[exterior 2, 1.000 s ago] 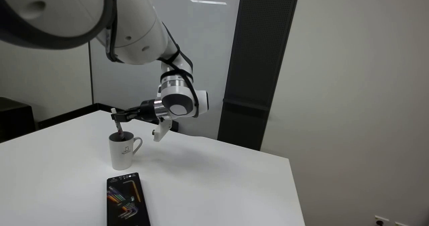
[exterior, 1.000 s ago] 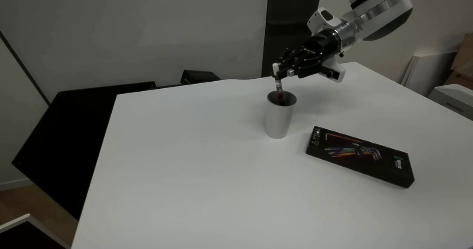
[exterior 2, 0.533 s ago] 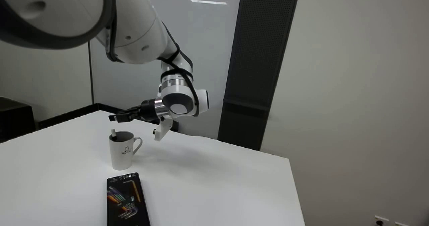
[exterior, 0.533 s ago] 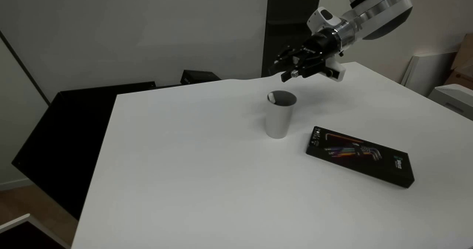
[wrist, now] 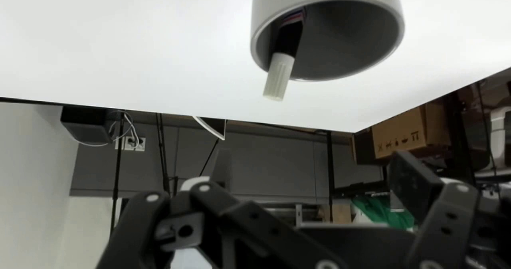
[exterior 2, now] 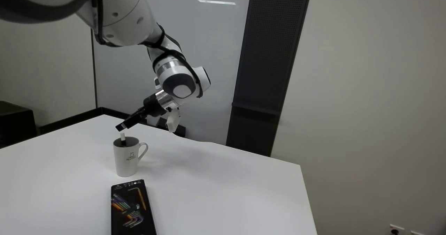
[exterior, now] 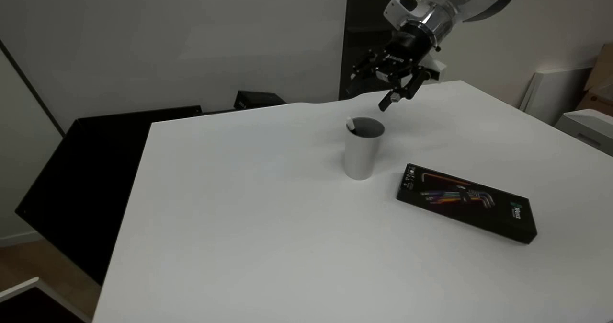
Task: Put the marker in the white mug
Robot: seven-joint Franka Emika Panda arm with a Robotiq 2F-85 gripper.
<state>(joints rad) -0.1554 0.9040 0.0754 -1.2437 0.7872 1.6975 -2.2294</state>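
The white mug stands upright on the table in both exterior views; its handle shows in an exterior view. Inside it leans the marker, its pale end cap poking just above the rim, its lower part hidden by the mug wall. In the wrist view the marker rests against the left side of the mug's mouth. My gripper hovers above and behind the mug, apart from both, angled downward. Its fingers are spread wide, and only background shows between the pads.
A flat black box with hex keys pictured on it lies on the white table close to the mug. Beyond the table's back edge are a small black case and the wall. A cardboard box sits past the table corner.
A second ago the gripper was shut on the marker at the mug's mouth. The fingers opened, the marker dropped into the mug, and the gripper has since spread wider and tipped downward as the wrist rose.
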